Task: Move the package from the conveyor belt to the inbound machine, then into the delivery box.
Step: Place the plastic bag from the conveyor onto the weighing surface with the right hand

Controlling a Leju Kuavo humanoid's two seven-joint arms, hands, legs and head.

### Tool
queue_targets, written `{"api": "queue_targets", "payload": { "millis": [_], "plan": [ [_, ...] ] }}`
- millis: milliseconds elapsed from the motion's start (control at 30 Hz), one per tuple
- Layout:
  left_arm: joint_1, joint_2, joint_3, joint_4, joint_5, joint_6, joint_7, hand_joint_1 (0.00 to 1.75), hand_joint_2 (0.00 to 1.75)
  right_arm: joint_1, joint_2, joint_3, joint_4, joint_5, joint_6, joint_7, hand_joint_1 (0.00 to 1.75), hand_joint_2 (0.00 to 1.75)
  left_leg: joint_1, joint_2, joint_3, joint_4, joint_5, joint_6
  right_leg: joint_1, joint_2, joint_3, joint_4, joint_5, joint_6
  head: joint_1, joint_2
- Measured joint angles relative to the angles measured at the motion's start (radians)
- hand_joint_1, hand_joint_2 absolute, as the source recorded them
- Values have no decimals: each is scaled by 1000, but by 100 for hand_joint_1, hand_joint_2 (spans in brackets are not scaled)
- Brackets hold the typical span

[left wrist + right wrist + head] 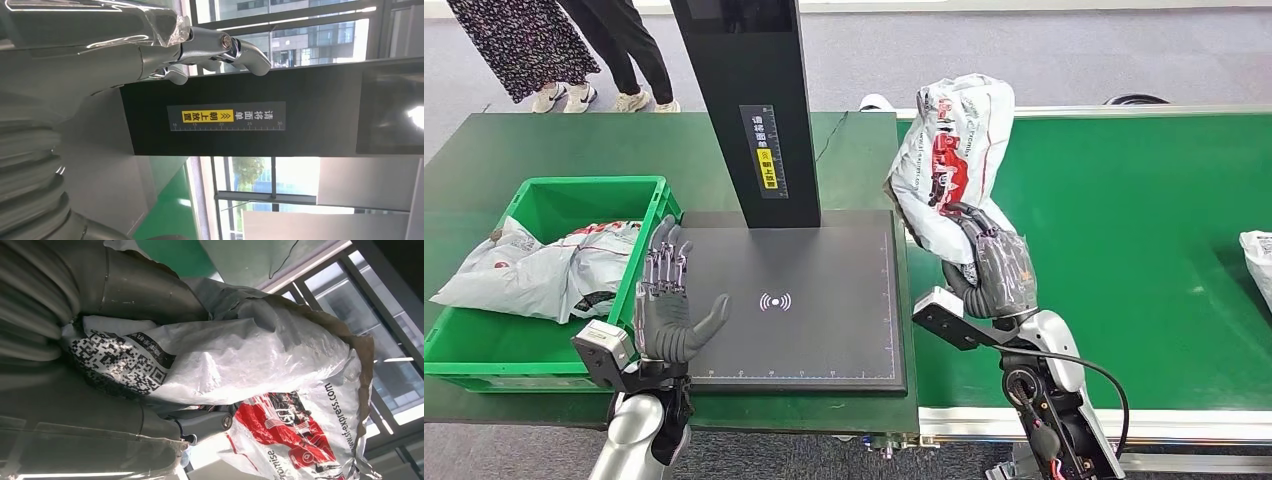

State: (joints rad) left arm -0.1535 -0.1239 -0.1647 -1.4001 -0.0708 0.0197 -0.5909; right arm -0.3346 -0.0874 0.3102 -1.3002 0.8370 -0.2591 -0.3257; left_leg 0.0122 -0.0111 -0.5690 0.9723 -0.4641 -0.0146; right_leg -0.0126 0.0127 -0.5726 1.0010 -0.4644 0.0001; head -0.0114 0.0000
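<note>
My right hand (pixel 992 268) grips a white plastic mail package (pixel 951 160) with red print, lifted above the left end of the green conveyor belt (pixel 1124 250), just right of the inbound machine. In the right wrist view the package (pixel 260 365) lies across my hand (pixel 100 405), its QR label showing. The inbound machine has a dark flat scanning plate (pixel 794 300) and a black upright post (pixel 754 110). My left hand (pixel 667 300) stands open, fingers apart, at the plate's left edge. In the left wrist view my fingers (pixel 220 47) reach toward the post's label (pixel 227 116).
A green delivery box (pixel 554 200) at the left holds a grey-white package (pixel 534 265). Another white package (pixel 1259 255) lies at the belt's right edge. People's legs (pixel 574 50) stand beyond the table at the back left.
</note>
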Motion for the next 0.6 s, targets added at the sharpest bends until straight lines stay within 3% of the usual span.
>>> {"api": "queue_targets", "payload": {
  "millis": [100,200,267,333,600],
  "plan": [
    [-18,1,-1,12,23,-5,2,0,175,-68,19,60,63,69,153,-114,175,175,0,4,-2,-1,0,0,1,3,-1,1,2,-1,1,0],
    [-65,-1,-14,47,44,-8,5,0,175,-186,57,280,215,92,356,-219,175,175,2,4,1,0,2,-1,2,4,-2,1,3,-2,0,0],
    [-82,-1,-21,65,52,-8,5,0,175,-231,76,428,300,47,348,-221,175,175,3,-1,0,0,4,-2,3,-1,-2,1,3,-2,0,0],
    [-86,0,-24,74,56,-7,5,0,175,-266,80,517,348,10,311,-214,175,175,3,-4,-2,0,5,-2,3,-4,-2,1,3,-2,0,0],
    [-96,4,-27,95,57,-6,5,0,175,-337,74,674,437,-16,298,-208,175,175,2,-2,-2,2,4,-1,2,-3,-2,0,3,-1,1,0]
  ]
}}
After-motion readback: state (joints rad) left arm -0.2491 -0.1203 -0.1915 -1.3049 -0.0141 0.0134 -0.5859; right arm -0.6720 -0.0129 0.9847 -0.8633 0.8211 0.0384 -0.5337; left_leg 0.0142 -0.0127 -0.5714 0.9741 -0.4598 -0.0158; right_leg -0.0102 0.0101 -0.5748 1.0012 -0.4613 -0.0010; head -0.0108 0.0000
